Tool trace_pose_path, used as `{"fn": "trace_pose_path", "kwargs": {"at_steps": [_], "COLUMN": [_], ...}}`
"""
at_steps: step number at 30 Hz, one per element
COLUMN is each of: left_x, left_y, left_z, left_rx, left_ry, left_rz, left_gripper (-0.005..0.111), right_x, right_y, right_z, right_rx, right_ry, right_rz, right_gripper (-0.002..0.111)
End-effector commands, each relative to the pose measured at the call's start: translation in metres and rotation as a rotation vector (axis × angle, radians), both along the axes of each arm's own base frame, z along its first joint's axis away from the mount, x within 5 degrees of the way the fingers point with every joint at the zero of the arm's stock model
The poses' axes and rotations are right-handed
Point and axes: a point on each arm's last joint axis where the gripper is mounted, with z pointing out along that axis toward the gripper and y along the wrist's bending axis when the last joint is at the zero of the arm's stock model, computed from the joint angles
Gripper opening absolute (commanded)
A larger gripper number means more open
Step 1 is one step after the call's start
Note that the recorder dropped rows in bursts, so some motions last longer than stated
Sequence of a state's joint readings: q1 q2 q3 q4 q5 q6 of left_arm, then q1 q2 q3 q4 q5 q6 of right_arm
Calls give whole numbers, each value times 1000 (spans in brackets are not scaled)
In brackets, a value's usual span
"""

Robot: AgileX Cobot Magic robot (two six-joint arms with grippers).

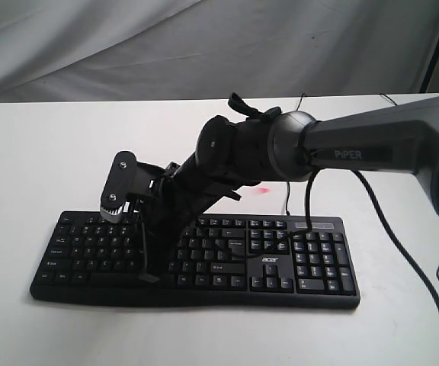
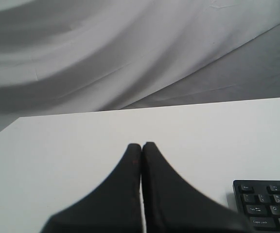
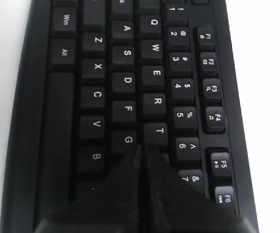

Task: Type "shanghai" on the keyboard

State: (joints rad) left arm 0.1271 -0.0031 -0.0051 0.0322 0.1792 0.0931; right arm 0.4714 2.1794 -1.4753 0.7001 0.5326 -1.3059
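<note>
Keyboard (image 1: 227, 263) first: it lies flat on the white tabletop (image 1: 44, 152), one long edge toward the exterior camera, with the acer logo (image 1: 270, 261) printed just beside its number pad (image 1: 322, 263). My right claw (image 3: 140, 146) is clenched, its two fingers pressed together with nothing between them, and it slants steeply down onto the keyboard's letter section. Its tip sits where the G key (image 3: 128, 140) and the T key (image 3: 159, 130) meet. The key under the tip is hidden, so I cannot tell whether anything is pressed. My left claw (image 2: 141, 144) is clenched too and empty, with bare tabletop ahead of it and the keyboard's Esc corner off to one side, apart from it. A thin black cable (image 1: 286, 203) runs away from the keyboard's far edge. Beyond the keyboard, past the tabletop's far edge, hangs a wrinkled grey cloth (image 1: 128, 46).
</note>
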Motion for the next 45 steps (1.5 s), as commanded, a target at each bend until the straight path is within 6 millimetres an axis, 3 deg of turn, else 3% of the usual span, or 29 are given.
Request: {"fn": "trace_pose_path", "kwargs": {"at_steps": [1, 22, 28, 45], "left_x": [0, 0, 0, 0], "left_y": [0, 0, 0, 0], "left_z": [-1, -1, -1, -1], "left_rx": [-4, -4, -4, -4], "left_ry": [3, 3, 3, 3], "left_rz": [-4, -4, -4, -4], "left_gripper": [1, 1, 1, 1], "right_x": [0, -2, 0, 0], "right_y": [-1, 0, 0, 1], "right_z": [5, 4, -8, -15], "right_rx": [17, 16, 7, 6], "right_ry": [10, 21, 23, 39], "right_rz": [-7, 6, 7, 7], "right_gripper": [0, 0, 0, 0]}}
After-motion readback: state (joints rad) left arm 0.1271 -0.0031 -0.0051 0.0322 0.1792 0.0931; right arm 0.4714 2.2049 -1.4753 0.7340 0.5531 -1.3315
